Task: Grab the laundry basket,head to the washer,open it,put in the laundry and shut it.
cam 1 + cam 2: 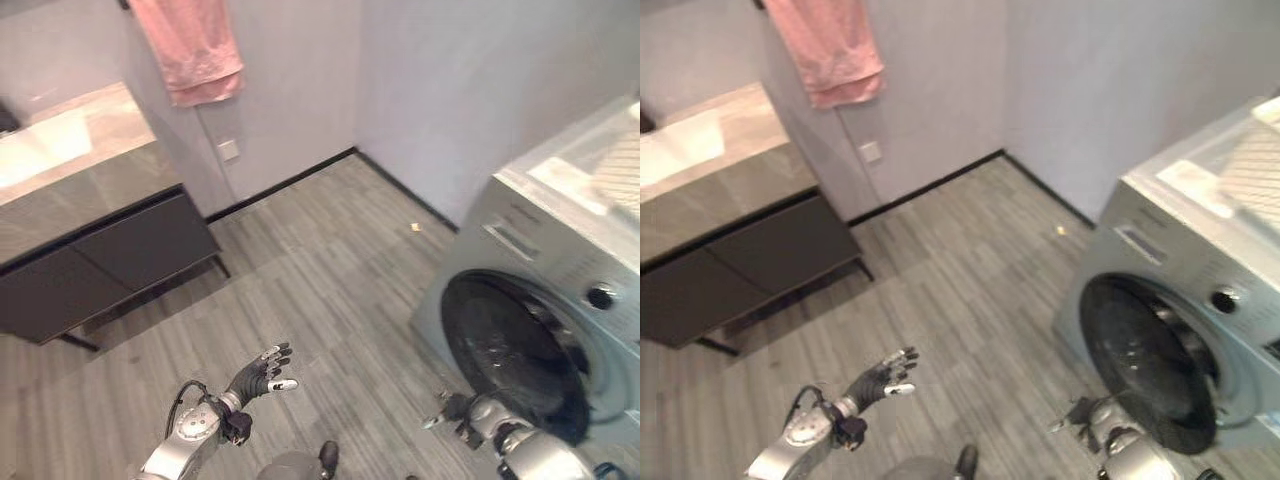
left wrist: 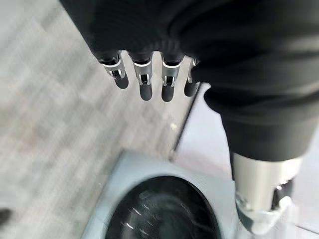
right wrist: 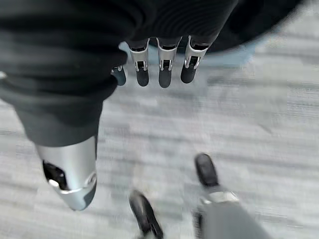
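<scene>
The right hand (image 1: 470, 410) hangs nearest, fingers loose and empty, just before the washer (image 1: 560, 300) at the right, its dark round door (image 1: 510, 355) ajar. The left hand (image 1: 262, 372) spreads empty over bare floor (image 1: 330, 270). The door looks rigid and slick, likely best pulled at its rim; a pink towel (image 1: 190, 45) hangs far left.

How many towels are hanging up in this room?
1: a pink towel hangs on the wall above the vanity counter, far from the washer. Others may hang out of view.
</scene>
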Robot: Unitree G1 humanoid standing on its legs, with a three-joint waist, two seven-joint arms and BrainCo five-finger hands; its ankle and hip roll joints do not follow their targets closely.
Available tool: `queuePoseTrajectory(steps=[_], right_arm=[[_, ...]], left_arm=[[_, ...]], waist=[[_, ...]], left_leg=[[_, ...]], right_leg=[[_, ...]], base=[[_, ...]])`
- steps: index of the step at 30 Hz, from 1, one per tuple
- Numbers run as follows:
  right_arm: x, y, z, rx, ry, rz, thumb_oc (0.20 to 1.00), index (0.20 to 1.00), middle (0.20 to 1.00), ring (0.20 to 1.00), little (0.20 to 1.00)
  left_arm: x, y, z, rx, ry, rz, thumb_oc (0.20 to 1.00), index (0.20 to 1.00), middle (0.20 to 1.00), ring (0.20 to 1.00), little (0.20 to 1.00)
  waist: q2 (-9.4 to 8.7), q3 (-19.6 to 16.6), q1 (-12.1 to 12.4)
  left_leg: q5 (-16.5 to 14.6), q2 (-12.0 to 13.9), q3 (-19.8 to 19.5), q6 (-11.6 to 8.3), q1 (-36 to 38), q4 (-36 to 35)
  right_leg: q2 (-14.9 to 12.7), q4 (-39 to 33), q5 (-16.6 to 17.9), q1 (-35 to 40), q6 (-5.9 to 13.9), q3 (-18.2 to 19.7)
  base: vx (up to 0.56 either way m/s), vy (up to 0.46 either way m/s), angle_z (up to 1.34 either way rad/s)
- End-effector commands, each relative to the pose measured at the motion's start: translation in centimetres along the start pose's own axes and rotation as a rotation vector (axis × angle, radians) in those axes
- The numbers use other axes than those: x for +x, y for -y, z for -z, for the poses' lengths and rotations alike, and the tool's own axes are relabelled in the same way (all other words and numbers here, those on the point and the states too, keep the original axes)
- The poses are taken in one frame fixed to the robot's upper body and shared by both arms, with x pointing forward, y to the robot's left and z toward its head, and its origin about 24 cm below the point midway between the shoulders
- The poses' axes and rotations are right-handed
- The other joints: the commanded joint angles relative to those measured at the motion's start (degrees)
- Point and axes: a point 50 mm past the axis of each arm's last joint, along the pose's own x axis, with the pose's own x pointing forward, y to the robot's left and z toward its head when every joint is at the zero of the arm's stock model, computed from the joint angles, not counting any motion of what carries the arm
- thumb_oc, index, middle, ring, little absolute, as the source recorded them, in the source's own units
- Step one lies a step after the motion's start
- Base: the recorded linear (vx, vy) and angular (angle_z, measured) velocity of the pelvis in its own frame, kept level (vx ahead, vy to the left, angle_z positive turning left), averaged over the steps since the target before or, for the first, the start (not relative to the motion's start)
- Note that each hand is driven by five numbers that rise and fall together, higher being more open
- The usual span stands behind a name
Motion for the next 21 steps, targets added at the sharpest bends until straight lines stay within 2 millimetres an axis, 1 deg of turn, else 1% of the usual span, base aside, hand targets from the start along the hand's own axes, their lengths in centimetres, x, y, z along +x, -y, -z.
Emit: queuePoseTrajectory(steps=[1,2,3,4,5,6,7,10,11,13,14,15,16,17,18,19,20,21], right_arm=[[-1.1,5.8,0.3,0.199,-0.034,0.206,1.000,1.000,1.000,1.000,1.000],[-1.8,8.4,0.7,0.284,-0.032,0.286,1.000,1.000,1.000,1.000,1.000],[-3.4,12.3,1.8,0.428,-0.033,0.407,1.000,1.000,1.000,1.000,1.000],[-3.4,12.3,1.8,0.428,-0.033,0.408,1.000,1.000,1.000,1.000,1.000],[-4.3,14.1,2.4,0.494,-0.029,0.462,1.000,1.000,1.000,1.000,1.000],[-5.2,15.6,2.8,0.537,-0.027,0.500,1.000,1.000,1.000,1.000,1.000],[-6.5,17.6,3.6,0.606,-0.021,0.562,1.000,1.000,1.000,1.000,1.000],[-9.0,20.7,5.1,0.706,-0.023,0.657,1.000,1.000,1.000,1.000,1.000],[-10.6,22.4,6.0,0.737,-0.029,0.719,1.000,1.000,1.000,1.000,1.000],[-10.6,22.4,5.9,0.736,-0.028,0.720,1.000,1.000,1.000,1.000,1.000],[-11.6,23.3,6.5,0.754,-0.028,0.757,1.000,1.000,1.000,1.000,1.000],[-13.1,24.7,7.0,0.761,-0.024,0.813,1.000,1.000,1.000,1.000,1.000],[-13.7,25.4,6.7,0.754,-0.009,0.839,1.000,1.000,1.000,1.000,1.000],[-14.1,26.0,6.0,0.738,0.019,0.867,1.000,1.000,1.000,1.000,1.000],[-13.8,25.9,5.2,0.717,0.050,0.864,1.000,1.000,1.000,1.000,1.000],[-12.6,25.2,4.0,0.672,0.084,0.828,1.000,1.000,1.000,1.000,1.000],[-12.6,25.1,4.0,0.672,0.084,0.827,1.000,1.000,1.000,1.000,1.000],[-11.8,24.5,3.4,0.654,0.098,0.802,1.000,1.000,1.000,1.000,1.000]], left_arm=[[0.1,1.2,-3.5,0.032,0.156,0.087,1.000,1.000,1.000,1.000,1.000],[0.0,1.2,-4.0,0.031,0.174,0.091,1.000,1.000,1.000,1.000,1.000],[0.1,1.1,-4.6,0.023,0.198,0.093,1.000,1.000,1.000,1.000,1.000],[0.1,1.2,-4.6,0.023,0.199,0.094,1.000,1.000,1.000,1.000,1.000],[0.0,0.9,-4.9,0.026,0.209,0.085,1.000,1.000,1.000,1.000,1.000],[-0.1,0.8,-5.1,0.024,0.217,0.076,1.000,1.000,1.000,1.000,1.000],[-0.1,0.5,-5.3,0.020,0.226,0.062,1.000,1.000,1.000,1.000,1.000],[-0.3,-0.2,-5.6,0.018,0.241,0.021,1.000,1.000,1.000,1.000,1.000],[-0.5,-0.7,-5.6,0.016,0.245,-0.012,1.000,1.000,1.000,1.000,1.000],[-0.5,-0.7,-5.7,0.015,0.245,-0.012,1.000,1.000,1.000,1.000,1.000],[-0.6,-0.9,-5.6,0.015,0.244,-0.029,1.000,1.000,1.000,1.000,1.000],[-0.9,-1.4,-5.6,0.009,0.251,-0.055,1.000,1.000,1.000,1.000,1.000],[-1.0,-1.6,-5.5,0.009,0.250,-0.067,1.000,1.000,1.000,1.000,1.000],[-1.2,-1.8,-5.4,-0.006,0.255,-0.085,1.000,1.000,1.000,1.000,1.000],[-1.2,-2.0,-5.1,-0.016,0.250,-0.106,1.000,1.000,1.000,1.000,1.000],[-1.3,-2.3,-4.7,-0.031,0.248,-0.127,1.000,1.000,1.000,1.000,1.000],[-1.3,-2.3,-4.7,-0.031,0.248,-0.128,1.000,1.000,1.000,1.000,1.000],[-1.5,-2.5,-4.5,-0.035,0.246,-0.141,1.000,1.000,1.000,1.000,1.000]], waist=[[-2.77,2.43,0.34],[-2.14,3.38,0.27],[-0.93,4.34,-0.07],[-0.89,4.26,-0.05],[-0.07,4.63,-0.24],[0.37,5.01,-0.42],[1.12,5.53,-0.77],[2.30,6.36,-1.24],[2.88,6.31,-1.43],[2.91,6.22,-1.39],[3.12,6.27,-1.62],[3.45,6.20,-2.06],[3.42,6.16,-2.23],[3.33,6.12,-2.59],[2.98,6.00,-2.99],[2.12,5.70,-3.66],[2.07,5.74,-3.63],[1.56,5.57,-3.85]], left_leg=[[-4.19,0.58,-0.20,-4.35,-7.36,7.04],[-3.72,-0.04,-0.41,-4.59,-9.10,7.04],[-2.61,-0.82,-0.81,-5.10,-12.05,6.63],[-2.58,-0.82,-0.84,-5.10,-12.18,6.64],[-1.87,-1.06,-0.90,-5.41,-12.96,5.58],[-1.02,-1.05,-0.87,-5.65,-13.95,4.76],[0.06,-0.89,-0.85,-6.03,-15.05,3.60],[2.64,-0.35,-0.85,-6.88,-17.21,0.61],[4.28,0.30,-0.51,-7.29,-17.97,-1.83],[4.41,0.33,-0.48,-7.31,-18.02,-2.01],[5.52,0.65,-0.49,-7.64,-18.06,-3.54],[6.70,1.06,-0.41,-7.95,-17.71,-5.85],[6.99,1.20,-0.21,-8.09,-17.50,-6.69],[7.35,1.53,0.20,-8.21,-16.97,-7.87],[7.36,1.88,0.37,-8.22,-16.48,-8.46],[6.99,2.56,1.01,-8.02,-15.37,-8.78],[6.97,2.59,1.08,-8.02,-15.27,-8.82],[6.63,2.90,1.19,-7.81,-14.64,-8.61]], right_leg=[[0.29,-5.07,4.23,4.51,1.36,-1.29],[0.03,-5.53,5.08,3.53,1.71,-1.55],[0.05,-6.43,5.62,1.56,1.84,-1.72],[0.06,-6.42,5.64,1.45,1.83,-1.75],[0.12,-6.87,5.85,0.43,2.01,-1.83],[0.17,-7.19,5.98,-0.56,2.00,-1.71],[0.31,-7.08,5.99,-2.24,2.07,-1.37],[0.97,-6.68,5.49,-5.47,1.65,-0.34],[1.29,-6.46,5.30,-7.18,1.67,-0.16],[1.30,-6.39,5.30,-7.37,1.65,-0.10],[1.65,-6.34,5.11,-8.01,1.58,0.12],[2.13,-6.36,5.05,-8.88,1.51,0.73],[2.36,-6.45,5.03,-9.13,1.46,1.02],[2.71,-6.80,5.12,-9.31,1.47,1.53],[3.09,-7.05,5.04,-9.27,1.34,2.02],[3.82,-7.54,4.95,-8.80,1.10,2.89],[3.84,-7.58,4.96,-8.75,1.09,2.96],[4.19,-7.45,4.80,-8.54,0.87,3.44]], base=[[-0.15,0.007,0.34],[-0.28,0.014,0.49],[-0.20,0.006,0.51],[-0.17,0.017,0.45],[-0.09,0.002,0.72],[-0.14,-0.001,0.57],[-0.12,-0.002,0.28],[-0.09,-0.010,-0.19],[-0.06,-0.022,-0.13],[-0.02,-0.024,-0.08],[-0.01,-0.032,-0.07],[0.00,-0.038,-0.08],[0.02,-0.018,-0.10],[0.02,-0.026,-0.06],[0.05,-0.047,-0.24],[0.04,-0.048,-0.32],[0.05,-0.050,-0.44],[0.03,-0.049,-0.36]])
